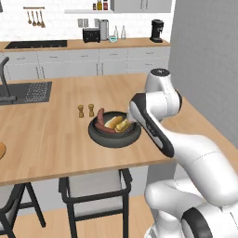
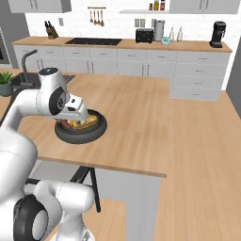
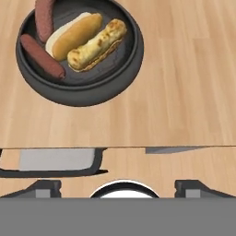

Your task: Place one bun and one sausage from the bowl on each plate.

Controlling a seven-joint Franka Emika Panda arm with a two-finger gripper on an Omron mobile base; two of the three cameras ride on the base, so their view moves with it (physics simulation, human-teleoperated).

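Observation:
The dark bowl (image 3: 92, 94) sits near the counter's front edge and holds two golden buns (image 3: 76, 34) (image 3: 97, 44) and two reddish-brown sausages (image 3: 41, 55) (image 3: 44, 18). My gripper (image 3: 119, 189) is open, its fingertips (image 3: 44, 189) wide apart with nothing between them. It hovers above the bowl's near side, touching nothing. In the left base view the bowl (image 1: 100, 137) lies just left of my hand. In the right base view my hand partly covers the bowl (image 2: 70, 137). A tan plate (image 1: 1, 151) shows as a sliver at the left border.
Two small wooden shakers (image 1: 81, 110) (image 1: 91, 109) stand just behind the bowl. A sink (image 1: 28, 91) is set into the counter at the far left. Stools (image 1: 93, 190) stand under the counter's front edge. A grey wall (image 1: 204, 56) rises at the right.

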